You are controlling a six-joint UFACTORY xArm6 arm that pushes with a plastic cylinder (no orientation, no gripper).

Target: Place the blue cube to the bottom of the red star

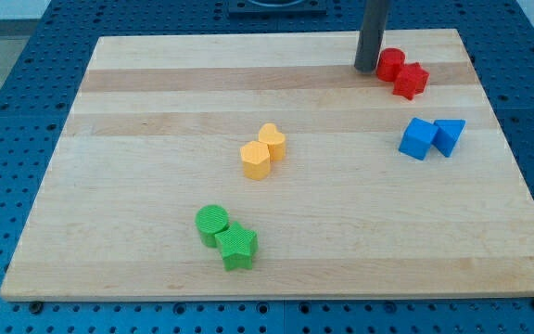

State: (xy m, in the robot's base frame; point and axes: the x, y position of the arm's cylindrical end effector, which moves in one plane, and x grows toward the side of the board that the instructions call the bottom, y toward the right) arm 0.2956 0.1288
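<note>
The blue cube point(417, 138) lies at the board's right, touching a blue triangular block point(450, 135) on its right. The red star point(411, 81) sits above them near the top right, touching a red cylinder point(390, 63) at its upper left. My tip point(366, 68) stands on the board just left of the red cylinder, close to it, well above and left of the blue cube.
A yellow hexagon point(256, 160) and a yellow heart point(272, 140) touch near the board's middle. A green cylinder point(212, 224) and a green star point(237, 246) touch at the bottom middle. The wooden board point(109, 186) lies on a blue pegboard.
</note>
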